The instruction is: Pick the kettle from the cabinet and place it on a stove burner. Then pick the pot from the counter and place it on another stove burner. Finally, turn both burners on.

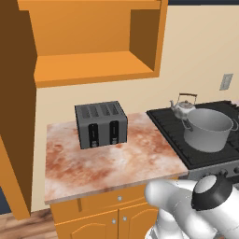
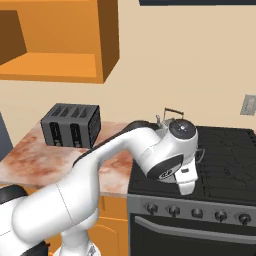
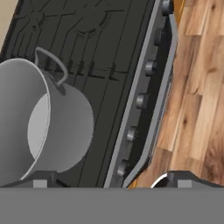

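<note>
Steel pot (image 1: pixel 208 130) is sitting on a near burner of the black cooktop (image 1: pixel 173 132), with the little silver kettle (image 1: pixel 183 107) parked on the burner just behind it. Gripper (image 3: pixel 111 183) hangs over the stove's front edge, wide open, holding nothing. Dark toaster (image 1: pixel 101 123) stays left on the mottled surface (image 1: pixel 112 163).

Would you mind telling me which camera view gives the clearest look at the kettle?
The left base view: the kettle stands whole on the stove's back burner, behind the pot, with spout, lid and arched handle clear. In the right base view the arm hides most of it; its handle and top peek above.
</note>
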